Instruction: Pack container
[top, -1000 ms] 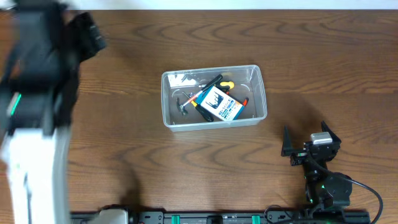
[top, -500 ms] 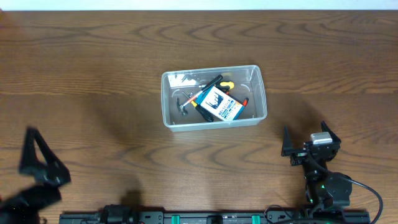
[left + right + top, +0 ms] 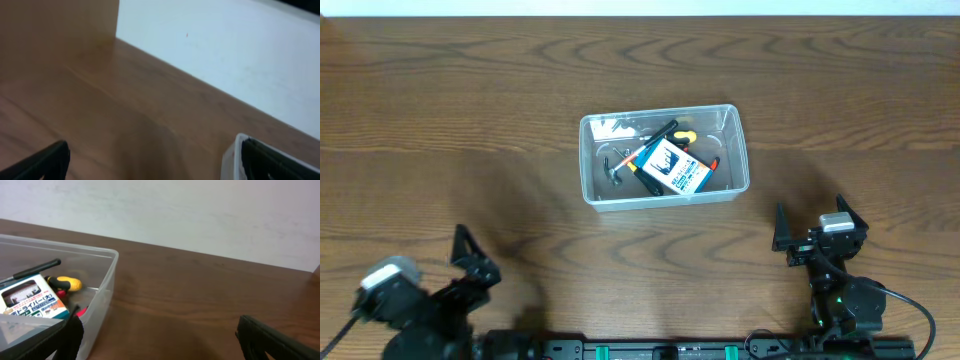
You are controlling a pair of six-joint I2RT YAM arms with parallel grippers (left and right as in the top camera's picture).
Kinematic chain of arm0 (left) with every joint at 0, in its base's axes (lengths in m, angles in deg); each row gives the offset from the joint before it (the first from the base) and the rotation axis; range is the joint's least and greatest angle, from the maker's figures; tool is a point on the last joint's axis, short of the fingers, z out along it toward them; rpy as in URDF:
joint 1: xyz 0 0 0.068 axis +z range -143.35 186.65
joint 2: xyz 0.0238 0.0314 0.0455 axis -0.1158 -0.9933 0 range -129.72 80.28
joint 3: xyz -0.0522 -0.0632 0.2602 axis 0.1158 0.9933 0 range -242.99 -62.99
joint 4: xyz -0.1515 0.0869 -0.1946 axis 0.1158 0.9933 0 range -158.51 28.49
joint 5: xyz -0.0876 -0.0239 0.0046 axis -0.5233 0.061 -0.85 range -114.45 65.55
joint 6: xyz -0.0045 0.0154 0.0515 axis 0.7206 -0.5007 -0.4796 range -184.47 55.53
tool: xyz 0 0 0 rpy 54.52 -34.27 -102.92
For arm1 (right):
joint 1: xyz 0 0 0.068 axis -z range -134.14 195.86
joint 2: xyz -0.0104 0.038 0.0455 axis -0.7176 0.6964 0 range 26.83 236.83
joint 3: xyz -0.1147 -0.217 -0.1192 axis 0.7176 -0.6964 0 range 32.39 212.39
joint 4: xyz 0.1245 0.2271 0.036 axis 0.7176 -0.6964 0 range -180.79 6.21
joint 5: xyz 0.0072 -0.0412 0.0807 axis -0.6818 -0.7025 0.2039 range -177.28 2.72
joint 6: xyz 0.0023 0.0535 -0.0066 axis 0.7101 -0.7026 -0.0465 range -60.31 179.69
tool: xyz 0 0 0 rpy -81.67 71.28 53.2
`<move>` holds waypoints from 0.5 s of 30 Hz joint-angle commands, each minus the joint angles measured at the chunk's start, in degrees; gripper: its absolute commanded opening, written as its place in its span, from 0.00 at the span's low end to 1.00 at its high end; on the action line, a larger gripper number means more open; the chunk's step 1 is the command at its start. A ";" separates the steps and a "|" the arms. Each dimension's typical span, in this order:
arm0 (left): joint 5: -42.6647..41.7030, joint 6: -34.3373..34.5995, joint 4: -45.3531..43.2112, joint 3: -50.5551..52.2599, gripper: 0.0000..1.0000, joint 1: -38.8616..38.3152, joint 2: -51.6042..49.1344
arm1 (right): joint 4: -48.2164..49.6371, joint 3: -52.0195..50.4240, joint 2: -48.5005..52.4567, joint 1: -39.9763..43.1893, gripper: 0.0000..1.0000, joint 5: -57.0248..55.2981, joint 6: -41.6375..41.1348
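The container [image 3: 586, 150] at centre holds tools [image 3: 618, 168] and a box [image 3: 672, 168], so the left gripper [image 3: 473, 258] and right gripper [image 3: 811, 222] sit low in frame, jaws apart and empty, the packing apparently done.

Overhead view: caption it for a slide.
Container with box inside; left tool and right tool open, empty, at the near edge.

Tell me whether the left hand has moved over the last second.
Yes. The left hand swept from the upper left of the overhead view down to the bottom edge, now below-left of the tub, which stayed put.
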 commanded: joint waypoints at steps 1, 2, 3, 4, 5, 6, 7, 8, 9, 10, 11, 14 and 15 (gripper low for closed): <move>-0.90 2.21 -5.38 8.55 0.98 0.04 2.86 | -0.04 -0.26 -0.52 0.37 0.99 0.28 0.66; -1.11 2.21 -8.44 11.80 0.98 0.04 3.30 | -0.04 -0.26 -0.52 0.37 0.99 0.28 0.63; -1.27 2.23 -10.80 14.01 0.98 0.04 3.50 | -0.04 -0.26 -0.52 0.37 0.98 0.28 0.63; -1.33 2.23 -13.62 16.41 0.98 0.04 3.58 | -0.04 -0.26 -0.52 0.37 0.99 0.28 0.63; -1.33 2.21 -15.96 18.32 0.98 0.04 3.58 | -0.04 -0.26 -0.52 0.37 0.99 0.31 0.63; -1.33 2.21 -18.88 20.61 0.98 0.04 3.56 | -0.04 -0.26 -0.52 0.37 0.99 0.28 0.63; -1.33 2.21 -20.90 22.12 0.98 0.04 3.58 | -0.04 -0.26 -0.52 0.37 0.99 0.28 0.63; -1.33 2.19 -23.08 23.71 0.98 0.04 3.58 | -0.04 -0.26 -0.52 0.37 0.99 0.28 0.63; -1.33 2.19 -24.85 25.07 0.98 0.04 3.58 | -0.04 -0.26 -0.52 0.37 0.99 0.28 0.63; -1.33 2.19 -26.32 26.18 0.98 0.04 3.58 | -0.04 -0.26 -0.52 0.37 0.99 0.28 0.63; -1.33 2.19 -27.54 27.12 0.98 0.04 3.58 | -0.04 -0.26 -0.52 0.37 0.99 0.28 0.63; -1.33 2.19 -30.40 29.33 0.98 0.04 3.61 | -0.04 -0.26 -0.52 0.37 0.99 0.28 0.63; -1.33 2.19 -30.82 29.77 0.98 0.04 3.63 | -0.04 -0.26 -0.52 0.37 0.99 0.28 0.63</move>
